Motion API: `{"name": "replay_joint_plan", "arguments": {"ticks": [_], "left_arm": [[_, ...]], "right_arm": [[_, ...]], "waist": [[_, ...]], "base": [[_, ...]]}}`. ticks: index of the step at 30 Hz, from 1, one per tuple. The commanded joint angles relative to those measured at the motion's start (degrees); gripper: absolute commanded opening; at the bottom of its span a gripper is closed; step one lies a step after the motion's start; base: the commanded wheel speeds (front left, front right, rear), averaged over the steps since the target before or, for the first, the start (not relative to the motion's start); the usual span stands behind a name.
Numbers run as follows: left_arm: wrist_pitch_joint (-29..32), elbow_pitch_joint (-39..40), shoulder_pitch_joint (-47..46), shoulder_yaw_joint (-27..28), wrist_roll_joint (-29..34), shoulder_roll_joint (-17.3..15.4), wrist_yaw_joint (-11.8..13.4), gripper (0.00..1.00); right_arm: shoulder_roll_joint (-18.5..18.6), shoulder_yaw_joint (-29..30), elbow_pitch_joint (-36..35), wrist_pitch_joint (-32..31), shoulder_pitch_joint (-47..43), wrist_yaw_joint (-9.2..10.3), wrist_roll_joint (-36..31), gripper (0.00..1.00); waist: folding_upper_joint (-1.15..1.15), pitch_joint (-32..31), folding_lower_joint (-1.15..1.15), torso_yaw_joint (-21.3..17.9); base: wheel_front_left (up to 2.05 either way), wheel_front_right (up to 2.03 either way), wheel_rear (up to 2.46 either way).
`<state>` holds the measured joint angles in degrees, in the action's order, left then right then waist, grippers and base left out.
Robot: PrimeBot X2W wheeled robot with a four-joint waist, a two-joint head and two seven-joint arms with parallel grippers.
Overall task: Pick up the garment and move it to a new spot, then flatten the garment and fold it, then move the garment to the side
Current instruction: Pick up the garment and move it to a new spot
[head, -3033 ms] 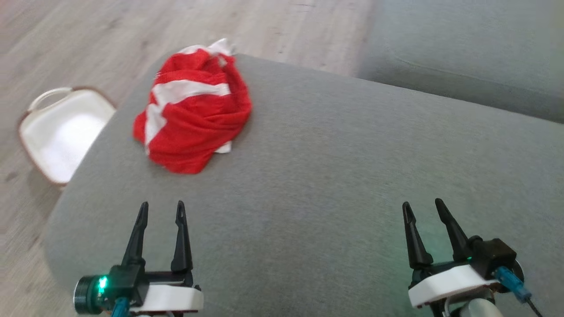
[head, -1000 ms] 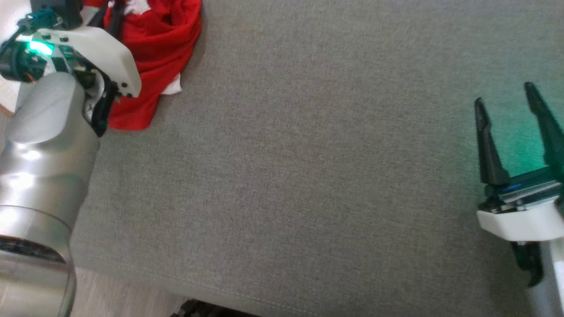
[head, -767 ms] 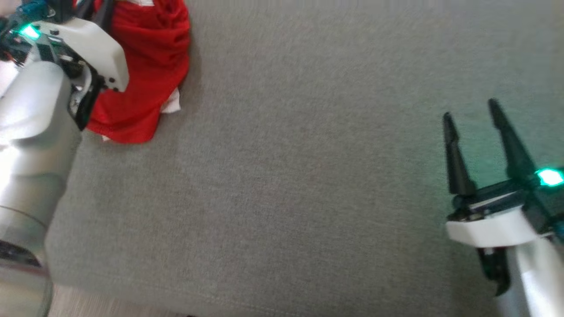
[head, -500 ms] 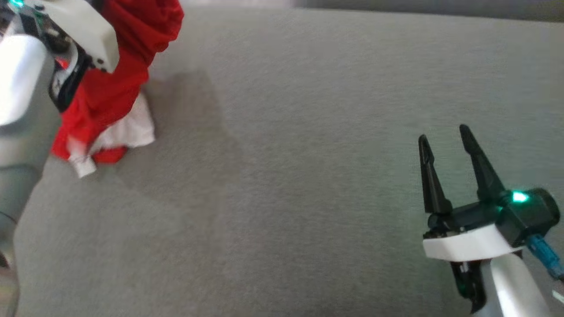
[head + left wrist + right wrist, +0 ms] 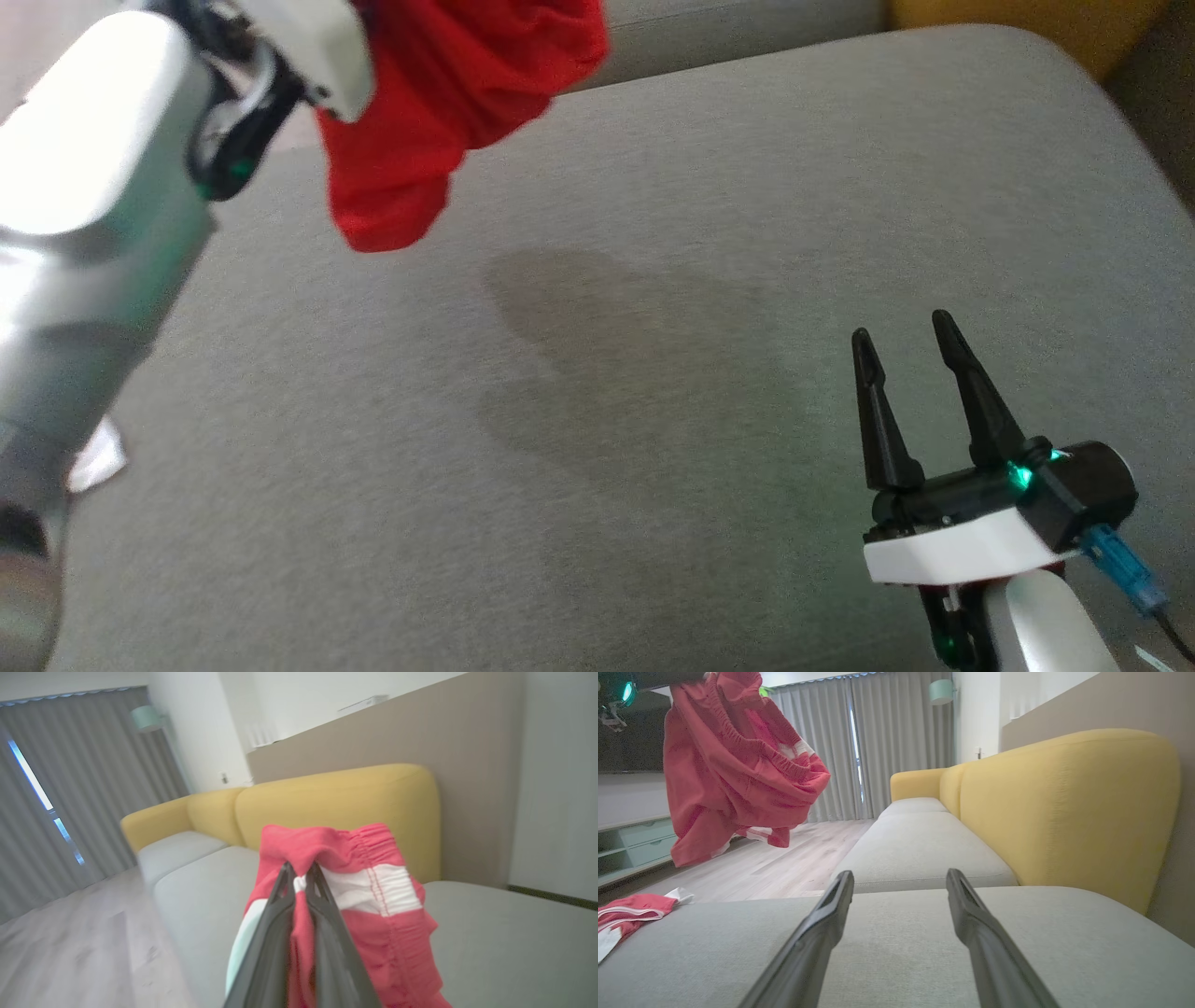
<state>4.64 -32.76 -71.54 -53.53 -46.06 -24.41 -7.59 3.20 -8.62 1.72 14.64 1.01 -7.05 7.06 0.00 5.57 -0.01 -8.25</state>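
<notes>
Above the grey fabric sofa cushion (image 5: 597,420), the left gripper (image 5: 301,868) holds its fingers (image 5: 273,938) clamped on the bunched red-and-white cloth garment (image 5: 448,84), hanging clear of the cushion, while the right gripper (image 5: 901,327) has its fingers spread and empty.

No text, label, brand mark, number or sign was legible on any surface.
</notes>
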Motion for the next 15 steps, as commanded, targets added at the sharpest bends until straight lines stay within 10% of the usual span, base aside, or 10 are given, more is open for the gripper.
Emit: {"name": "replay_joint_plan", "arguments": {"ticks": [1, 15], "left_arm": [[0.1, 1.5, -4.6, 2.0, -0.5, -1.0, 0.1, 0.00], [-8.6, -5.5, 10.6, -8.3, -7.4, 8.1, 0.1, 0.00]], "right_arm": [[-0.3, -1.3, -1.8, 0.4, 1.5, -0.44, 0.4, 1.00], [-0.3, -3.2, -4.0, 0.4, 2.7, -0.44, 5.2, 1.00]], "waist": [[0.00, -0.9, 0.01, -4.0], [0.00, 3.6, 0.01, -3.4]], "base": [[0.00, 0.00, 0.00], [0.00, 0.00, 0.00]]}}
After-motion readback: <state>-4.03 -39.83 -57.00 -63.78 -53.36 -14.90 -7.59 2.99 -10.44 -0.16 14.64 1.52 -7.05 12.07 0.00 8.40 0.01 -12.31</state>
